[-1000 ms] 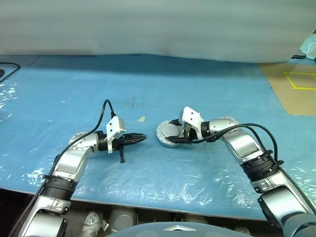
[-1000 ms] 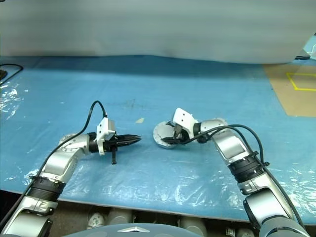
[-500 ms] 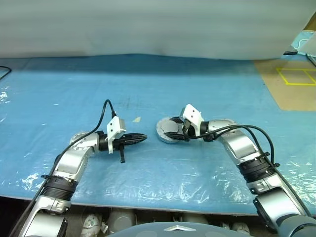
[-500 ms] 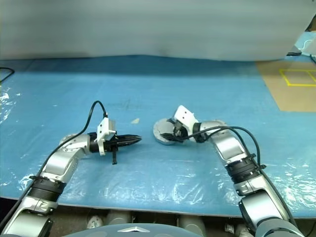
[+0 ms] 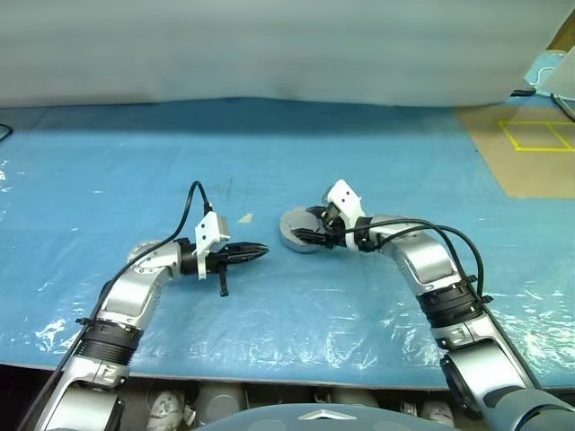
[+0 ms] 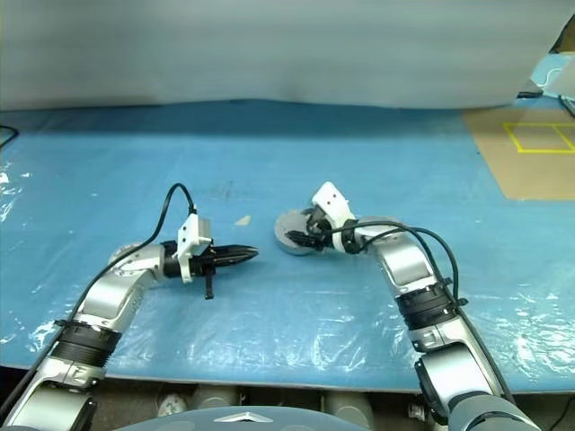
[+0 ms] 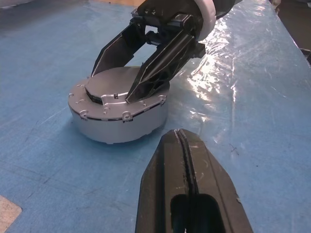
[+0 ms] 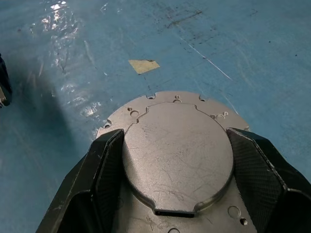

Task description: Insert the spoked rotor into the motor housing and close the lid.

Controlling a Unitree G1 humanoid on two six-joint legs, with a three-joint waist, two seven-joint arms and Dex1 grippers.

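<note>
I had the left gripper parked nearest my side of the table, its fingers pressed flat together on nothing, pointing across toward the work. I judged that a sensible place for it: close enough to help, clear of the other arm.

Just past it, toward the middle of the blue sheet, was the housing, upright and held by the right gripper. Its lid lay flat on top, so it looked closed or nearly so; I could not tell whether it had seated fully, and a thin dark line at one edge left me unsure. I saw no rotor anywhere loose, so I took it to be inside already, though that was only a guess.

The right gripper reached in from the right with its fingers set wide, one on each side of the raised lid plate, resting on or just above the housing top. I read that spread as a grip on the housing by that plate.

Further off, a small tan scrap lay on the sheet beyond the housing, and at the far right corner was bare brown board with yellow tape
</note>
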